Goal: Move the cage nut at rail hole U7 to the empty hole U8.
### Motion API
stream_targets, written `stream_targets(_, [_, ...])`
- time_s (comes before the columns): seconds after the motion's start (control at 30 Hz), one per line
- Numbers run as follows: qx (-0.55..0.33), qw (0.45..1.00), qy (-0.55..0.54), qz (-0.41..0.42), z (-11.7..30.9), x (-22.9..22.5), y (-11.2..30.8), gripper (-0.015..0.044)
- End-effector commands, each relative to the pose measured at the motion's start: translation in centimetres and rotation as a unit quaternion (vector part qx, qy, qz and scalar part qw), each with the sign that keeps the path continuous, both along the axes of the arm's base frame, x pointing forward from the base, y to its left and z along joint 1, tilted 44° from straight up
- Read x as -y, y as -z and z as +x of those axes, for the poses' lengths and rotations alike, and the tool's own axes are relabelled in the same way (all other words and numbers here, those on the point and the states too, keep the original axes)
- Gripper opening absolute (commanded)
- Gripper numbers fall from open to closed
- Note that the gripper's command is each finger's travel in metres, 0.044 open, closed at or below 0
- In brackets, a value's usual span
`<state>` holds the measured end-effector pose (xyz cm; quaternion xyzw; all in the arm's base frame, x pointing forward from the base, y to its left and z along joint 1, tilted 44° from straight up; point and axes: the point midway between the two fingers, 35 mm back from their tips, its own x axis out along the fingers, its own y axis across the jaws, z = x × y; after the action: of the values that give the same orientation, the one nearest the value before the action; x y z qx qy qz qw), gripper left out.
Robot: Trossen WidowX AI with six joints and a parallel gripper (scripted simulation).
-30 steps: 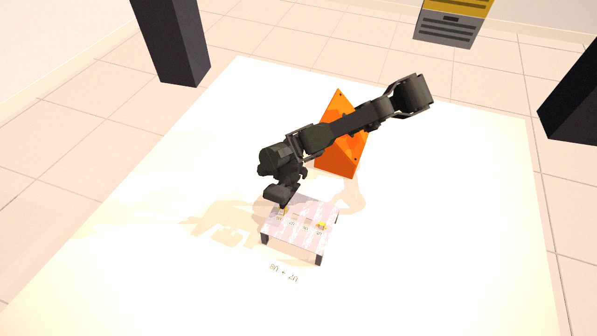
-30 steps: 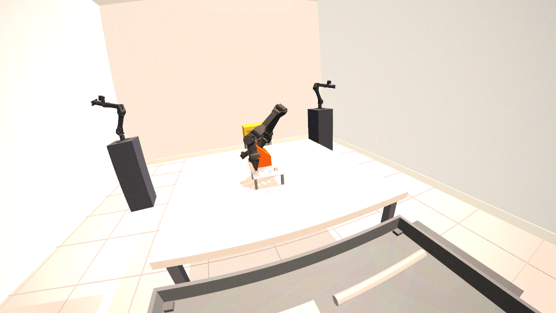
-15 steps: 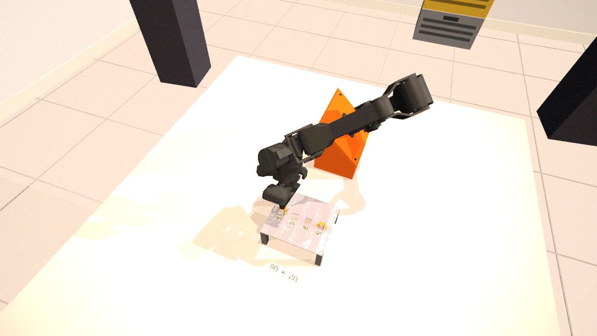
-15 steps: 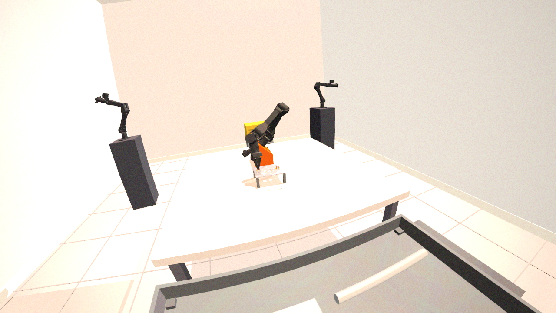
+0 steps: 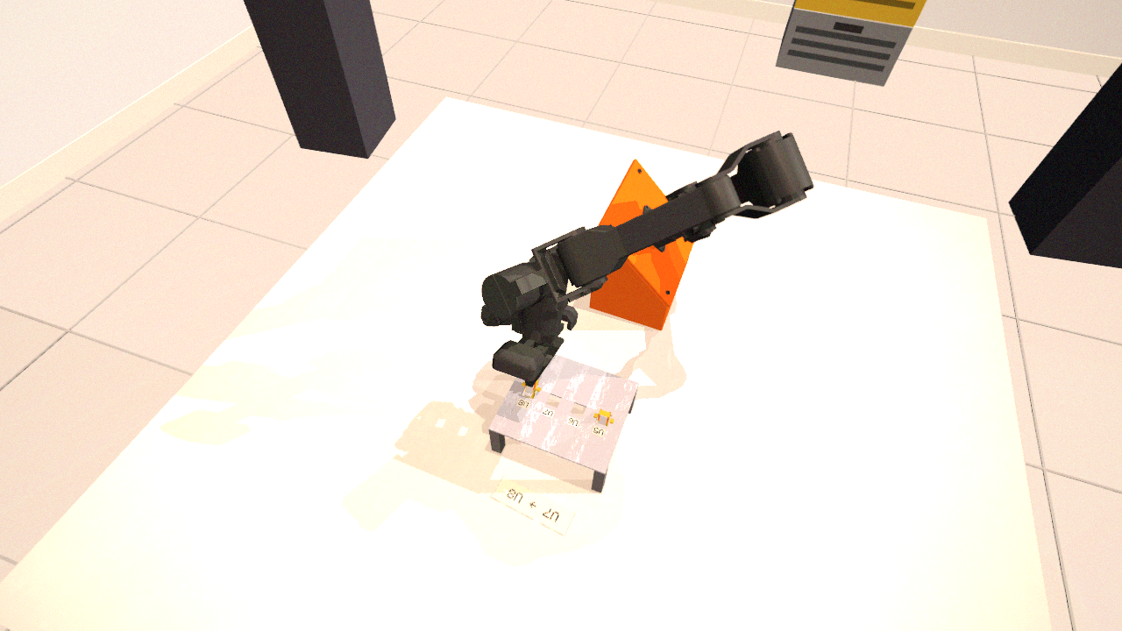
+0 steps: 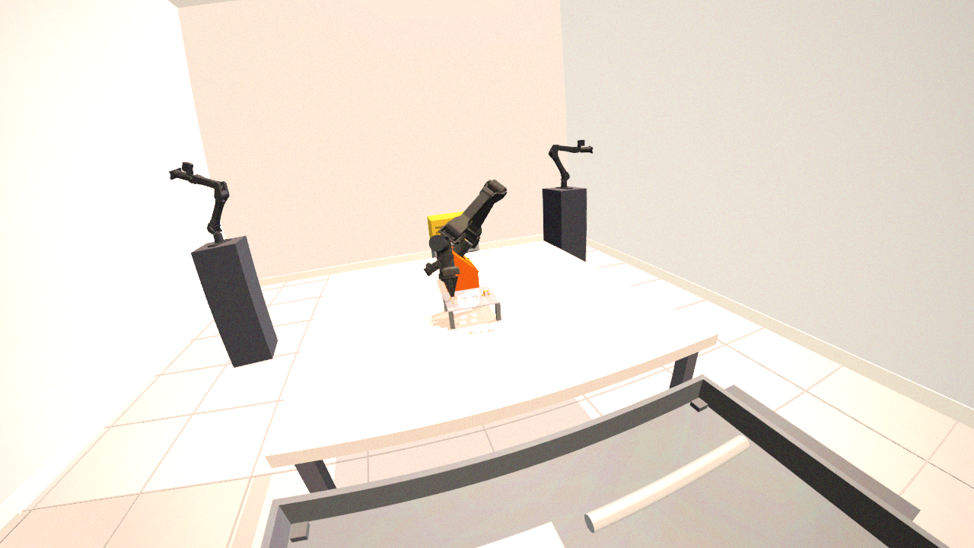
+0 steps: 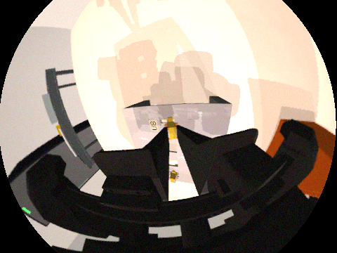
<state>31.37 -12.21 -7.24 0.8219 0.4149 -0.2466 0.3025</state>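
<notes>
White table (image 5: 784,439) (image 6: 476,374), tiled floor (image 5: 141,258) (image 6: 163,422). Rail plate (image 5: 561,439) (image 6: 476,304) (image 7: 210,116) labels: U5–U8. Gripper (image 5: 530,382) (image 6: 452,294) (image 7: 172,128): clamped on cage nut (image 5: 530,389) (image 7: 171,131) at U8.

Rail plate, pinkish-grey and flat (image 5: 558,447) (image 6: 476,302) (image 7: 207,116): streaky, patchy white sheen, reads as brushed or worn metal. Black gripper (image 5: 530,379) (image 6: 452,294) (image 7: 171,131): matt, plastic-looking, smooth faces. Orange wedge-shaped stand (image 5: 628,294) (image 6: 467,275) (image 7: 316,154): smooth, painted look. Yellow-gold cage nut at U8 (image 5: 530,389) (image 7: 171,129): metal or plastic, can't tell. Big white tabletop (image 5: 784,439) (image 6: 531,340): smooth, blown out, grain unreadable. Cream label strip (image 5: 533,506): flat, paper-like. Dark grey rimmed tray (image 6: 490,464): matt rim. Off-white cylindrical rod (image 6: 667,483): smooth, matt.
</notes>
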Motion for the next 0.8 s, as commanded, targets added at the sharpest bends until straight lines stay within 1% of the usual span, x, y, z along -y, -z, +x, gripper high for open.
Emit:
stream_targets(0.0, [-0.001,1.0,-0.005,-0.003,0.21,0.2,-0.09,0.0026])
stream_targets(0.77, [-0.011,1.0,-0.015,-0.001,0.33,0.26,-0.11,0.0026])
